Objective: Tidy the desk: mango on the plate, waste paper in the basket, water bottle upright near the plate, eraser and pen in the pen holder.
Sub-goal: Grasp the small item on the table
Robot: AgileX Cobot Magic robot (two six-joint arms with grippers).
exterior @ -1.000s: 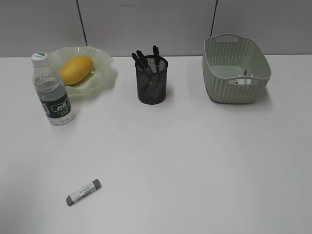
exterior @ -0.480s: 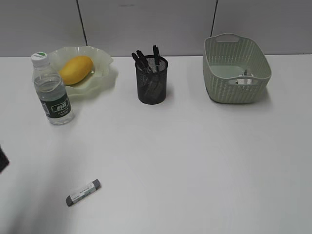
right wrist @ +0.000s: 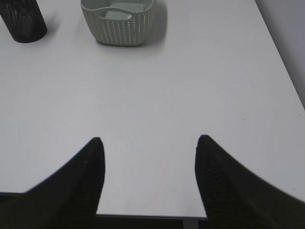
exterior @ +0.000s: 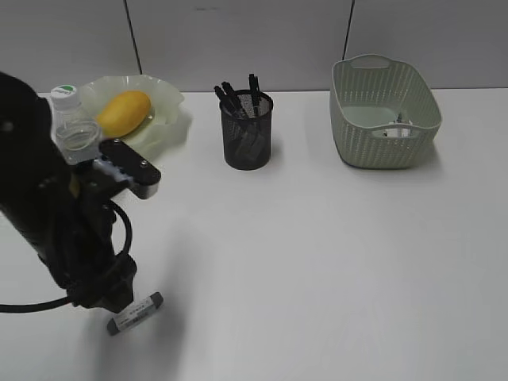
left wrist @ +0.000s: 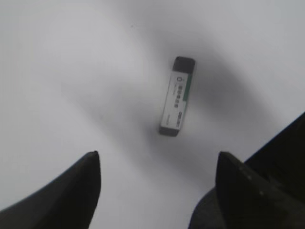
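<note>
Down at the worktop's (exterior: 333, 262) near-left corner your eraser (left wrist: 177, 96) lies flat under the left gripper (left wrist: 157, 164), jaws apart. Looks light, rubbery; pinch its long sides mid-sleeve.

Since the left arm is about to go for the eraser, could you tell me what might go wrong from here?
The eraser lies flat and low on the desk, so the open left end effector may scrape the surface or nudge it away. The pen holder already holds pens, which could block the drop. The arm passes close by the upright water bottle.
</note>
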